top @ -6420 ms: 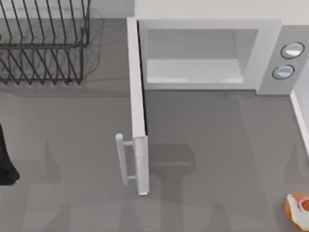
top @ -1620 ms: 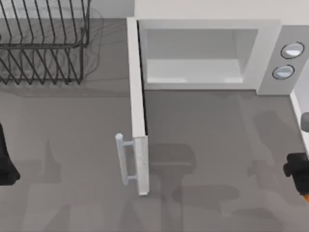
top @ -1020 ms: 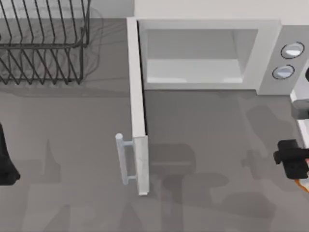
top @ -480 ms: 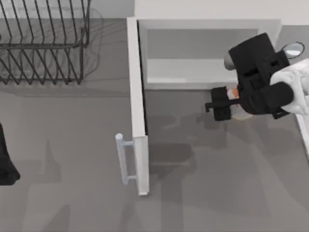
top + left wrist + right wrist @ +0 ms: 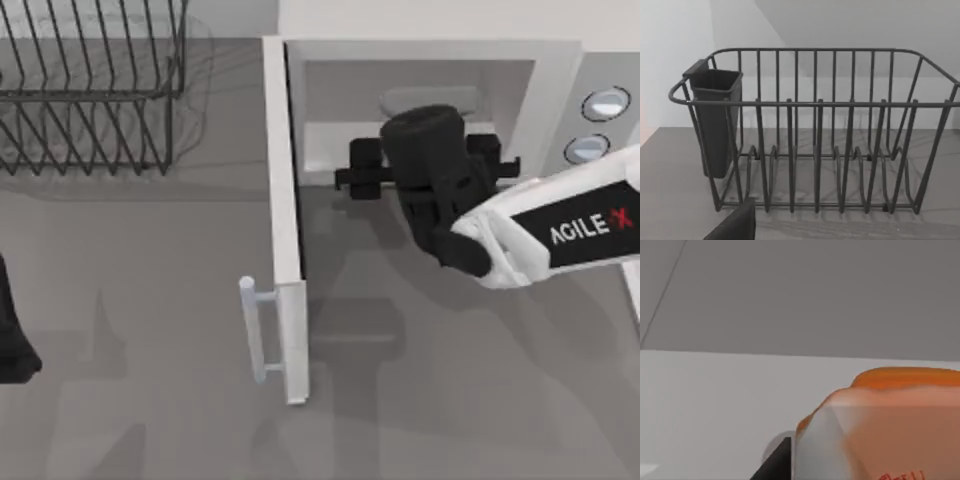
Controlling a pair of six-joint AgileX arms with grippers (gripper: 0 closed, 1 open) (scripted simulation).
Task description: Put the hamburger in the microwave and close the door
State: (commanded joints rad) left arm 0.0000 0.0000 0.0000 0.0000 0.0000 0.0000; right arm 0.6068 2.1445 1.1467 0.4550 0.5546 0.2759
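My right gripper (image 5: 425, 170) sits at the microwave (image 5: 560, 70) opening, fingers clamped on the hamburger (image 5: 890, 425); door (image 5: 284, 220) open. I keep my left arm (image 5: 12, 330) parked at the table's left edge; whether its fingers are closed, I cannot tell.

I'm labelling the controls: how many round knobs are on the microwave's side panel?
2. Both sit on the grey panel at the microwave's right: upper knob, lower knob just above the right arm.

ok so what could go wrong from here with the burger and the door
The right claw sits at the microwave cavity mouth with the hamburger close up in the right wrist view. Released too early, it might land near the front lip and block the door. The door stands wide open, so the withdrawing arm could clip it.
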